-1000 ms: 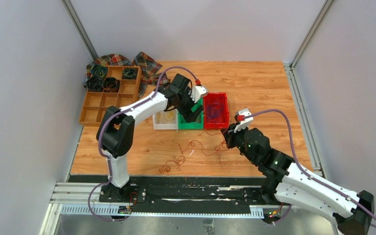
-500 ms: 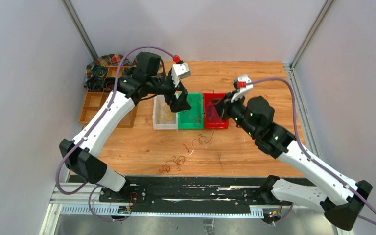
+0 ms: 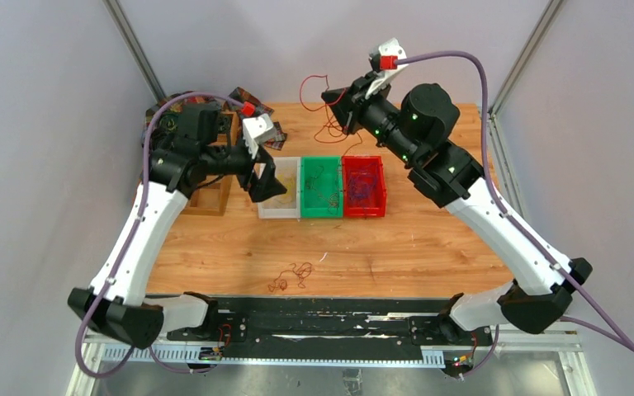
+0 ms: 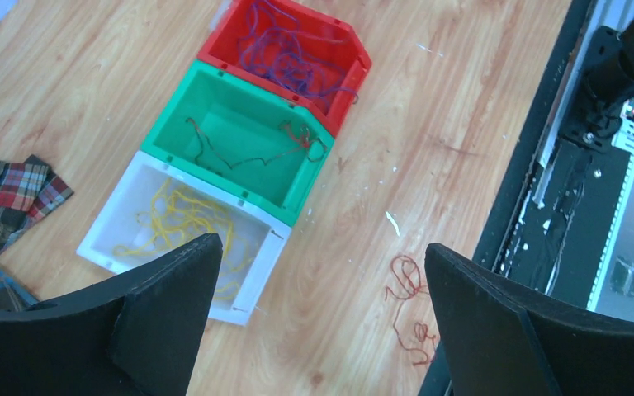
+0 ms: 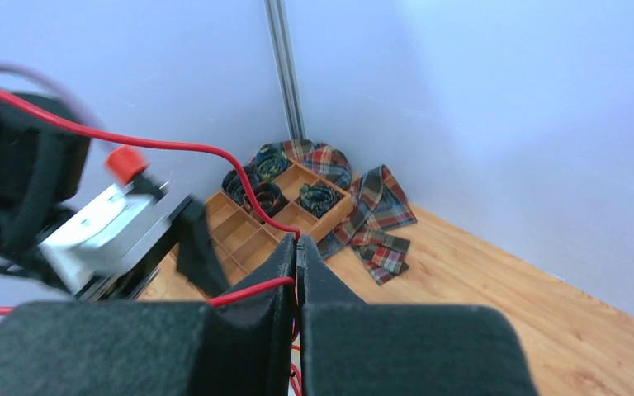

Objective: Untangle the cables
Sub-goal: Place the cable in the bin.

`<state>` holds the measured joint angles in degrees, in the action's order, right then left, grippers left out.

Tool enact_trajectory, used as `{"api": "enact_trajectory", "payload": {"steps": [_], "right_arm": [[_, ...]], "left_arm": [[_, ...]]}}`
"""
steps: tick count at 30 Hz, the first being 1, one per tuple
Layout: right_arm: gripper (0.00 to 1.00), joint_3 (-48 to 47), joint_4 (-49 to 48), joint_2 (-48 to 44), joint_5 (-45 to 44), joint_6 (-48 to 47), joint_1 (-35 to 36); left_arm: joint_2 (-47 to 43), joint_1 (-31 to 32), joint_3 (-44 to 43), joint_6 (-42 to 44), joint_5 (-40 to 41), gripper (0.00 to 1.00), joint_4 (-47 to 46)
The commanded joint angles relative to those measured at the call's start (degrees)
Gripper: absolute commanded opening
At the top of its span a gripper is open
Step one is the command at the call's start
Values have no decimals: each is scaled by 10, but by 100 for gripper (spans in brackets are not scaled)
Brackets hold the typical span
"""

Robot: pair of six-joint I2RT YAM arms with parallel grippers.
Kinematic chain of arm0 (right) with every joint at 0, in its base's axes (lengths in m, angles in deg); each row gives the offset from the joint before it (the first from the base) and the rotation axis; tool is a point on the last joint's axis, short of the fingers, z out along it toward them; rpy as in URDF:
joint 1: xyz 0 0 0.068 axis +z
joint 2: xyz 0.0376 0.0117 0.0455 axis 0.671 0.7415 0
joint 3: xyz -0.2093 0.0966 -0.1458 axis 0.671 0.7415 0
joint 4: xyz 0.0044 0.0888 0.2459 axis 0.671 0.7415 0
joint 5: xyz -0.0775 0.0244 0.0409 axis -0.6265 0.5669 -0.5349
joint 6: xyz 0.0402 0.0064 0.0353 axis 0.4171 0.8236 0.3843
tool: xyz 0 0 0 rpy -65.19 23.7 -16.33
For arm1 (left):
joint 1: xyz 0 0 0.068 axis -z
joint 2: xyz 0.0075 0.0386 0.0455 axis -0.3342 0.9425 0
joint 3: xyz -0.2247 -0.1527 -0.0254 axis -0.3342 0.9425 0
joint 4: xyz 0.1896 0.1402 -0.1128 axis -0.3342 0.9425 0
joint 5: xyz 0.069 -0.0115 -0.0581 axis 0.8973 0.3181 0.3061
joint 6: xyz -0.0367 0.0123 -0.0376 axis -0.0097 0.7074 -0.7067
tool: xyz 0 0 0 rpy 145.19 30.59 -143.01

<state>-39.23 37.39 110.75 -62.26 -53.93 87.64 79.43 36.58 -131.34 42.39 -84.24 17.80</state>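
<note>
My right gripper (image 3: 331, 97) is raised high over the back of the table and is shut on a red wire (image 3: 328, 107); in the right wrist view (image 5: 298, 244) the wire (image 5: 182, 148) arcs out from between the closed jaws. A small red wire clump (image 3: 290, 276) lies on the wood near the front edge, also in the left wrist view (image 4: 406, 305). My left gripper (image 3: 261, 179) is open and empty above the white bin (image 3: 280, 210). Yellow wires (image 4: 183, 223) lie in the white bin, dark red ones (image 4: 252, 147) in the green bin, purple ones (image 4: 285, 49) in the red bin.
The white, green (image 3: 306, 211) and red (image 3: 381, 177) bins stand side by side mid-table. A wooden divided tray (image 3: 208, 198) with black coiled rolls and plaid cloths (image 5: 380, 214) sits at the back left corner. Grey walls close in on three sides.
My right gripper rose from the table and swung back and left, lifting the red wire. My left gripper pulled back from the green bin to over the white bin.
</note>
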Motion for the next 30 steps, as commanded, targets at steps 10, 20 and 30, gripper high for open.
{"api": "enact_trajectory", "payload": {"steps": [10,20,30], "right_arm": [[0,-136,-24,122,37,-17,-37],[1,-89,-60,167,15,-32,-45],[1,-93,-66,155,9,-33,-76]], "left_arm": [[-121,-3,96,87,74,98,66],[-166,-3,125,126,125,98,76],[-156,-3,112,124,129,98,76]]}}
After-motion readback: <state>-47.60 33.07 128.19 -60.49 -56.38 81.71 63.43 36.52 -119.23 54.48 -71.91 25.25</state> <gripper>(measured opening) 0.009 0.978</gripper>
